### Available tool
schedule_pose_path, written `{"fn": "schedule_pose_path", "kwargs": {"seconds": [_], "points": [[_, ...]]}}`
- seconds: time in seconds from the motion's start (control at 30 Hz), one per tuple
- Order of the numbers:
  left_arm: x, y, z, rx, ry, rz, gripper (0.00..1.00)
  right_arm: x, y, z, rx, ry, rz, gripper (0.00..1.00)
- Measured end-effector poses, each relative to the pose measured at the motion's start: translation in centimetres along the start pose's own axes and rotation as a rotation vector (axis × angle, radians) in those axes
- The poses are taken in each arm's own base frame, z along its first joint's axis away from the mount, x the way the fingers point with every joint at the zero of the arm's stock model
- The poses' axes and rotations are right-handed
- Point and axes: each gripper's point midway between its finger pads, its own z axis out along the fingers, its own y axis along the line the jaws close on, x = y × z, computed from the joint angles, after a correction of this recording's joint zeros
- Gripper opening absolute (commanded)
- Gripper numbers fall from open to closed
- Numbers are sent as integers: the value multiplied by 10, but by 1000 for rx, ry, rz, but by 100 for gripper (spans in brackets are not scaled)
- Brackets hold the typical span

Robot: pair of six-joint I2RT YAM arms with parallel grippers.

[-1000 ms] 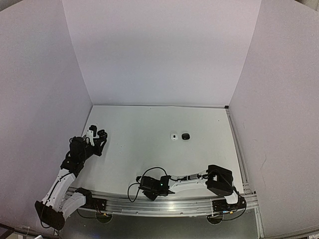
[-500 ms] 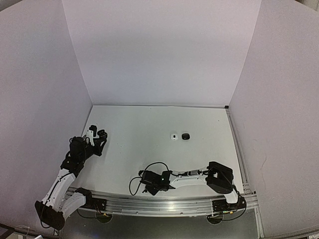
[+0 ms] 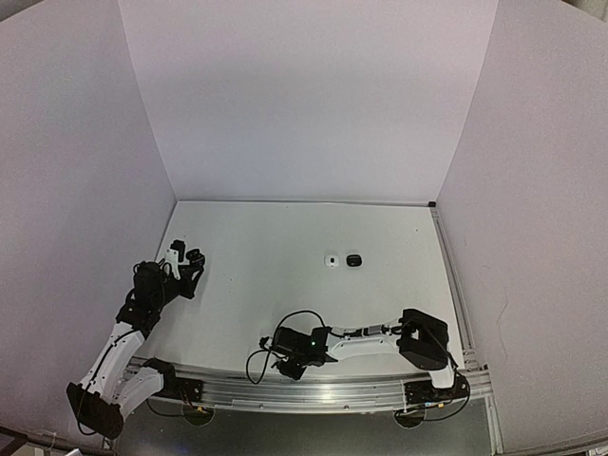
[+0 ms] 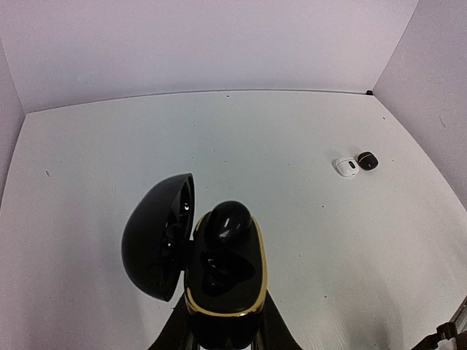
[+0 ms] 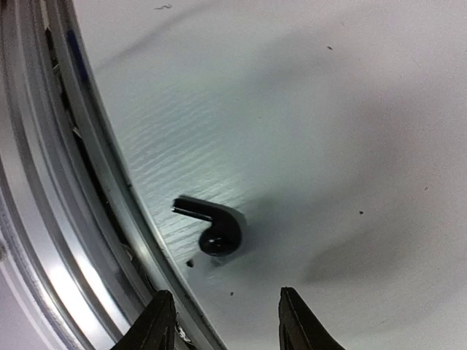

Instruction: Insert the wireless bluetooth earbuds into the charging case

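Showing the task part done: your left gripper [image 4: 222, 329] clamps the glossy black, gold-rimmed charging case [image 4: 225, 288], lid open, one black earbud [image 4: 227, 222] apparently seated at its 12 o'clock socket, the other vacant. A loose black stemmed earbud [image 5: 216, 226] lies on the white table [image 5: 336, 109] at 12 o'clock of your right gripper [image 5: 225, 318], whose fingers stand apart, empty. The aluminium rail [image 5: 84, 219] crowds its 9 o'clock side; open room lies toward 3 o'clock.
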Motion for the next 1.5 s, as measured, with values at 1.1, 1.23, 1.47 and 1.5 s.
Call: {"fn": "schedule_pose_path", "kwargs": {"seconds": [1.1,1.23,1.47,1.5], "points": [[0,3,0,-19,-2,-7,0,-23,-36,16,136,-12,-32,37],[0,3,0,-19,-2,-9,0,-22,-39,15,154,-9,-36,37],[0,3,0,-19,-2,-9,0,-21,-48,12,195,-2,-44,38],[0,3,0,-19,-2,-9,0,-21,-51,12,201,0,-43,38]]}}
